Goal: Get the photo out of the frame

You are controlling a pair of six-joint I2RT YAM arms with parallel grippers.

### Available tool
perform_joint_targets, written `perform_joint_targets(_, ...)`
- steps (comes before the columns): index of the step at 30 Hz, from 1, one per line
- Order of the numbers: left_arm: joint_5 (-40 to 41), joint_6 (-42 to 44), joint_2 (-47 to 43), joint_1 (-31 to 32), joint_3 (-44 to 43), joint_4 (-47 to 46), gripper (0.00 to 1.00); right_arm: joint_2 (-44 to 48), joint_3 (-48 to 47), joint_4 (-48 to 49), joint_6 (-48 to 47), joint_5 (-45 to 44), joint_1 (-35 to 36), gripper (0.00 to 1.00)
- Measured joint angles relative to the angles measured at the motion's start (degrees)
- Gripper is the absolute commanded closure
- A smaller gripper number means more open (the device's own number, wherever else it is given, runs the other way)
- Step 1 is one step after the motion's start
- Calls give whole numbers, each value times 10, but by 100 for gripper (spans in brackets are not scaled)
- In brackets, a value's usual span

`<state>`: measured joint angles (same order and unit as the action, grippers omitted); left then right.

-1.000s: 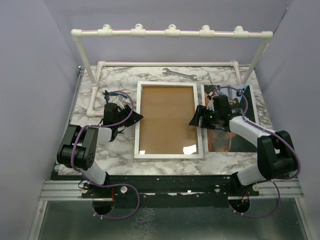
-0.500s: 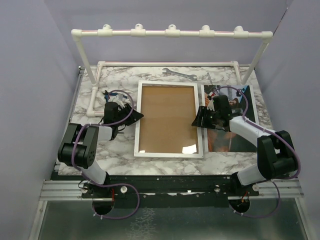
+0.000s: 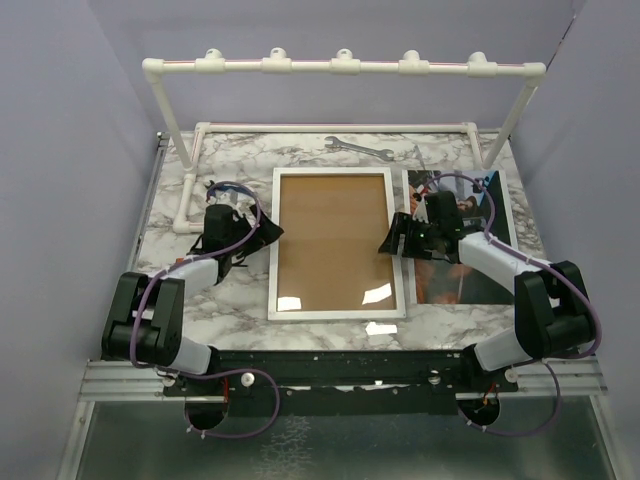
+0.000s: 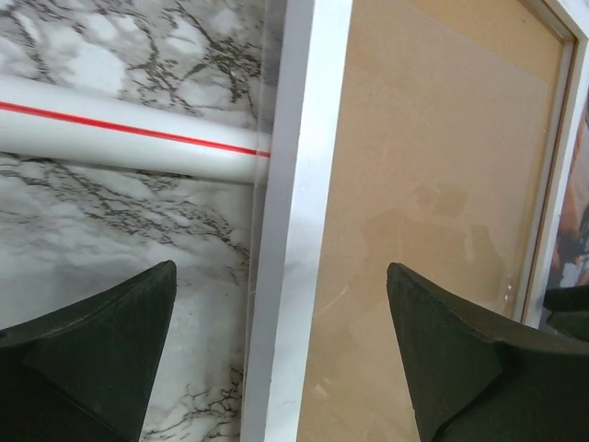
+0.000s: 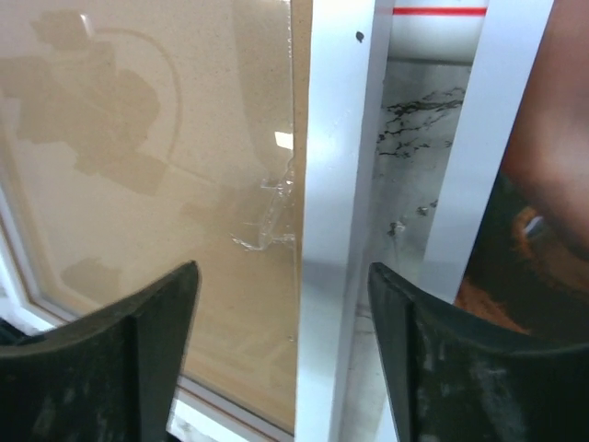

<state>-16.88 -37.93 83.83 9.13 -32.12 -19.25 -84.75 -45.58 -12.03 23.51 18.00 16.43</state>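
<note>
The frame (image 3: 338,243) lies glass up in the middle of the table, its white border around a brown board. The photo (image 3: 462,262) lies flat on the table to its right, partly under my right arm, and shows as a large dark, many-coloured picture. My left gripper (image 3: 266,235) is open, its jaws either side of the frame's left border (image 4: 299,230), one over marble and one over glass. My right gripper (image 3: 392,243) is open astride the frame's right border (image 5: 336,184). Neither holds anything.
A white pipe rack (image 3: 340,66) spans the back, with base pipes (image 3: 330,127) and a left leg (image 4: 129,138) lying on the marble table (image 3: 240,300). A wrench (image 3: 358,147) lies behind the frame. Purple walls close in both sides.
My left gripper has opened wide at the frame's left edge, and that arm's elbow has dropped back. The frame has shifted slightly towards the near edge. The right gripper has hardly moved.
</note>
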Motion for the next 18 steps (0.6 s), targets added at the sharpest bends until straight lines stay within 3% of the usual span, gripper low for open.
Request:
perform_joint_targets(3, 35, 9, -26, 0, -3, 37, 4, 0, 1, 4, 3, 4, 0, 14)
perform_joint_targets(7, 77, 15, -70, 0, -4, 79, 4, -10, 5, 18, 5, 13, 0, 22)
perform_joint_targets(18, 148, 17, -162, 0, 14, 133, 4, -36, 24, 56, 46, 35, 35, 23)
